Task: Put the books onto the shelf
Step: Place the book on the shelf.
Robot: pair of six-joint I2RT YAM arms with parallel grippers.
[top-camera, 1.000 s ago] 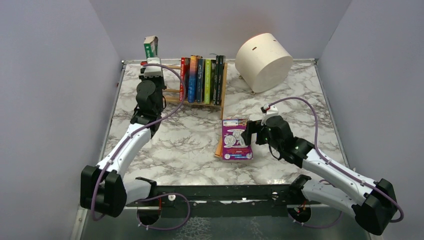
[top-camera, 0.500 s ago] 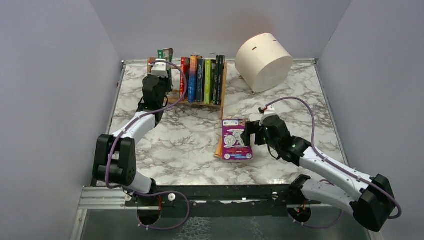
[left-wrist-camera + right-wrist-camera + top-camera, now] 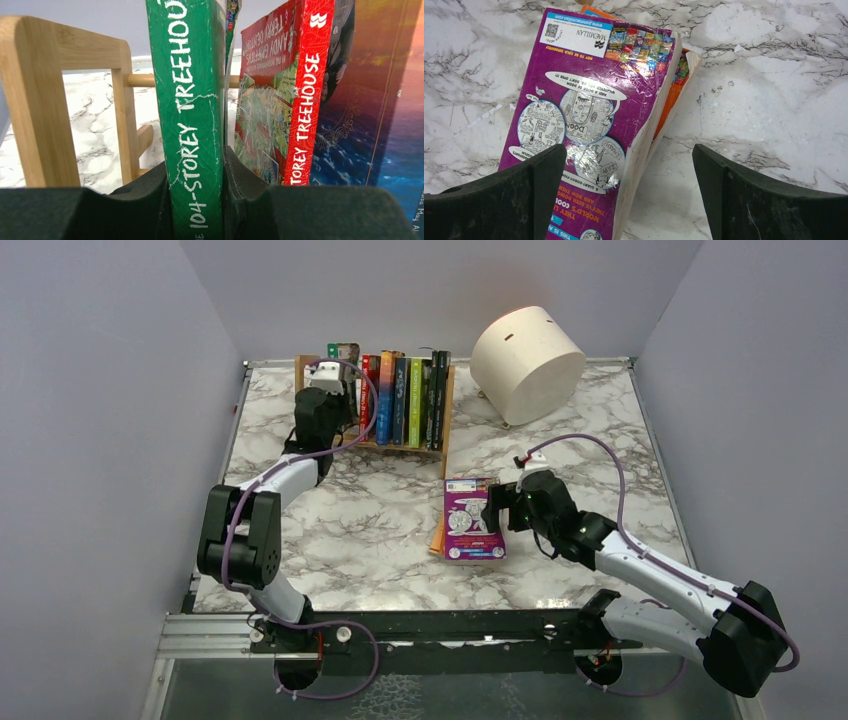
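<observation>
Blocked at far edge: shelf (image 3: 446, 430) full of books (image 3: 405, 400), green book (image 3: 195, 125) in left-end gap; cream drum (image 3: 527, 362) rightward. Table (image 3: 350, 540) centre: flat purple book (image 3: 473, 520). Passable along other edges.

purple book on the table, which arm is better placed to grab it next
Right. Its open tool hangs just over the purple book, which lies flat on an orange book. The left tool is shut on the green book at the shelf.

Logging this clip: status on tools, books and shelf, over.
Left tool shut on green-spined book, upright at left end of light-wood slatted shelf, beside red-spined book. Right tool open above purple-covered book lying on orange book. Nothing blocking the slot.
</observation>
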